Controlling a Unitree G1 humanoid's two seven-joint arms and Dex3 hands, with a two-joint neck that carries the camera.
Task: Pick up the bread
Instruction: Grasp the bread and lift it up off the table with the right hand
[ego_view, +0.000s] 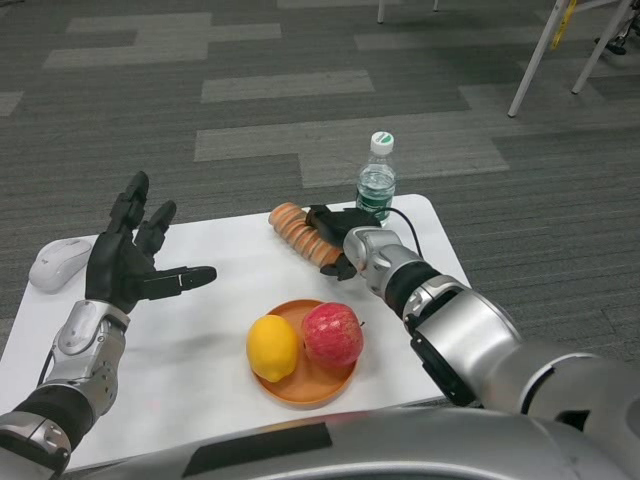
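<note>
The bread (296, 231), a brown ridged loaf, lies on the white table (210, 330) toward its far edge, right of the middle. My right hand (333, 238) is at the loaf's right end with its fingers curled around it; the bread still rests on the tabletop. Over the left part of the table my left hand (130, 262) hovers with fingers spread, holding nothing.
An orange plate (308, 388) near the front carries a lemon (273, 347) and a red apple (332, 334). A water bottle (376, 180) stands at the far edge behind my right hand. A white mouse (58, 263) sits at the table's left edge. White frame legs (540, 50) stand on the floor, far right.
</note>
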